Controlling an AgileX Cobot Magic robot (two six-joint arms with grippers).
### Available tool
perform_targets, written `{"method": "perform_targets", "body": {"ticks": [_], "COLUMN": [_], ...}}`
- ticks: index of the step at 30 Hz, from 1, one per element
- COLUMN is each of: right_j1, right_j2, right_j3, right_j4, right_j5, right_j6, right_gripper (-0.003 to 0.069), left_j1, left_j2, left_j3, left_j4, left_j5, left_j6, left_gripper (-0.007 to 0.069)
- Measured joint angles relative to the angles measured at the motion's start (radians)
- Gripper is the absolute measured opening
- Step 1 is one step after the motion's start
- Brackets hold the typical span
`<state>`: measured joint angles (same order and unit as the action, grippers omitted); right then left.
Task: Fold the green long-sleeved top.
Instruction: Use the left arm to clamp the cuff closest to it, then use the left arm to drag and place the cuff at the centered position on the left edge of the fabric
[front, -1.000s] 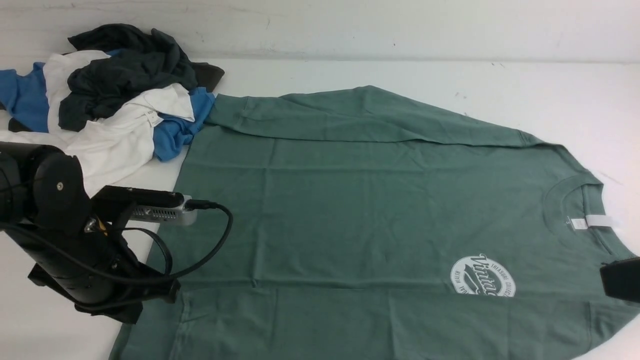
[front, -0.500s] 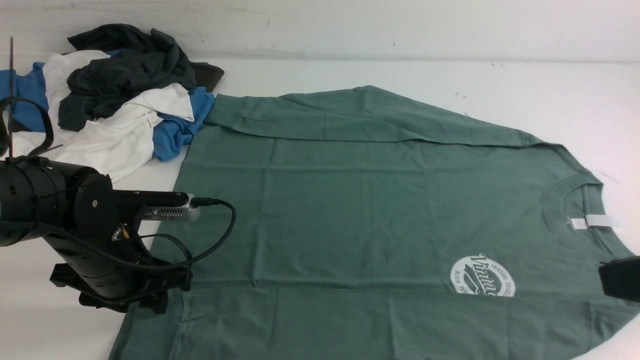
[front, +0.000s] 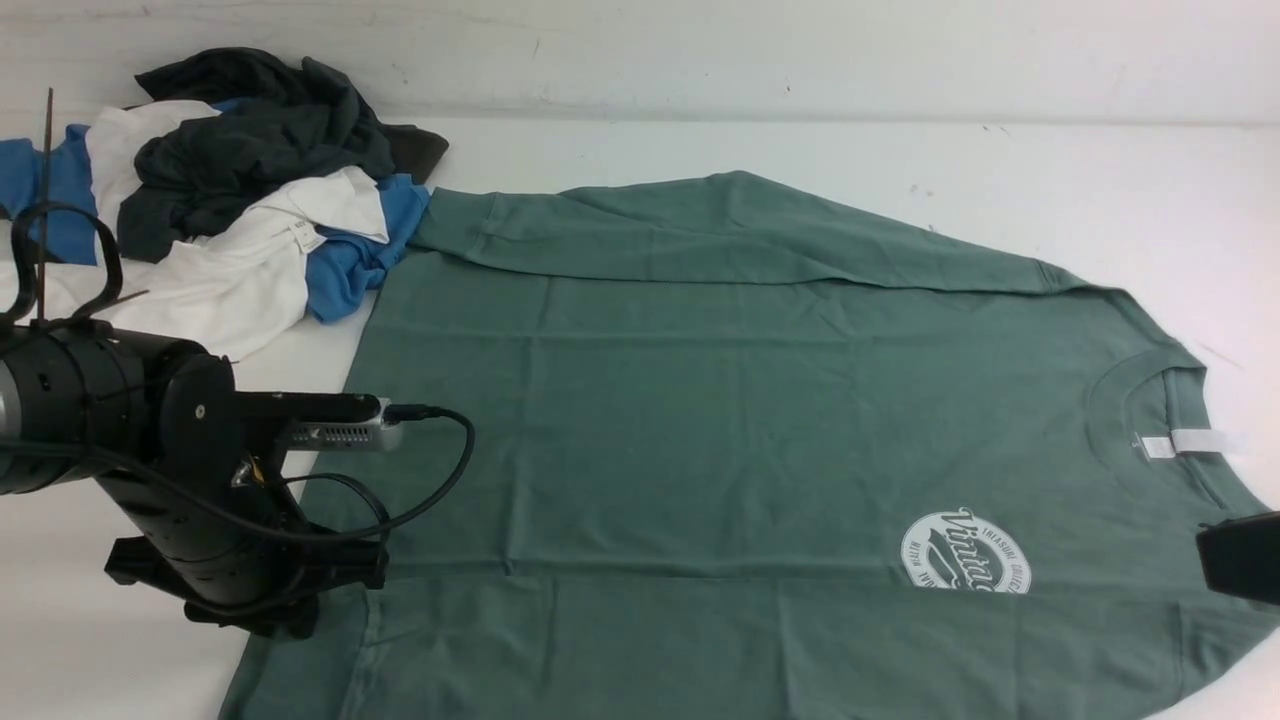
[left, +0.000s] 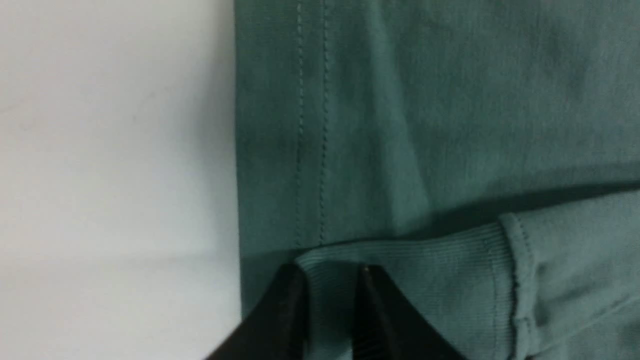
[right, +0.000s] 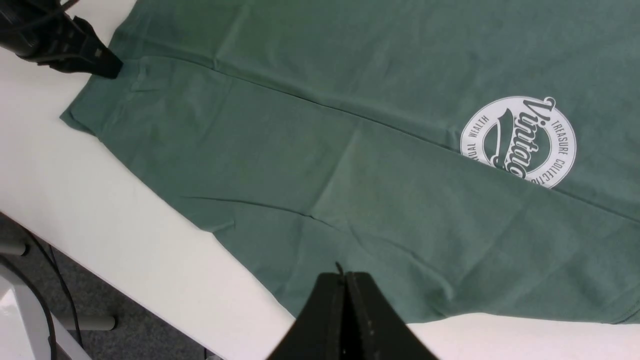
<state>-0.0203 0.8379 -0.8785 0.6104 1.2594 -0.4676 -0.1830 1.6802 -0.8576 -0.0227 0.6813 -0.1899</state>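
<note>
The green long-sleeved top (front: 720, 400) is matt cotton-like jersey, smooth with faint creases; its sleeve cuff (left: 410, 280) is ribbed knit and its hem shows double stitching. The table (front: 1050, 180) is smooth, matt white. The left gripper (left: 330, 310) looks like matt black plastic.

Front view looks forward over the surface (front: 700, 140), left wrist close above the green top (left: 450, 100), right wrist farther back, both sharing its sleeve cuff (left: 410, 280)
</note>
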Motion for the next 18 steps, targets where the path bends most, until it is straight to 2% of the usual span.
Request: {"method": "perform_targets", "body": {"ticks": [1, 2, 4, 13, 18], "right_j1": [0.000, 0.000, 0.000, 0.000, 0.000], "right_j2": [0.000, 0.000, 0.000, 0.000, 0.000], "right_j3": [0.000, 0.000, 0.000, 0.000, 0.000], "right_j4": [0.000, 0.000, 0.000, 0.000, 0.000], "right_j5": [0.000, 0.000, 0.000, 0.000, 0.000], "right_j6": [0.000, 0.000, 0.000, 0.000, -0.001], "right_gripper": [-0.0015, -0.0015, -0.0015, -0.0015, -0.0015], "left_j1": [0.000, 0.000, 0.000, 0.000, 0.000], "left_j2": [0.000, -0.001, -0.008, -0.140, -0.190], "left_j3": [-0.001, -0.009, -0.021, -0.106, -0.254], "left_j4": [0.000, 0.000, -0.002, -0.009, -0.032], "left_j5": [0.003, 0.028, 0.065, 0.218, 0.253], "left_j6": [0.000, 0.000, 0.001, 0.043, 0.045], "left_gripper": [0.0085, 0.0034, 0.0008, 0.0004, 0.0002]}}
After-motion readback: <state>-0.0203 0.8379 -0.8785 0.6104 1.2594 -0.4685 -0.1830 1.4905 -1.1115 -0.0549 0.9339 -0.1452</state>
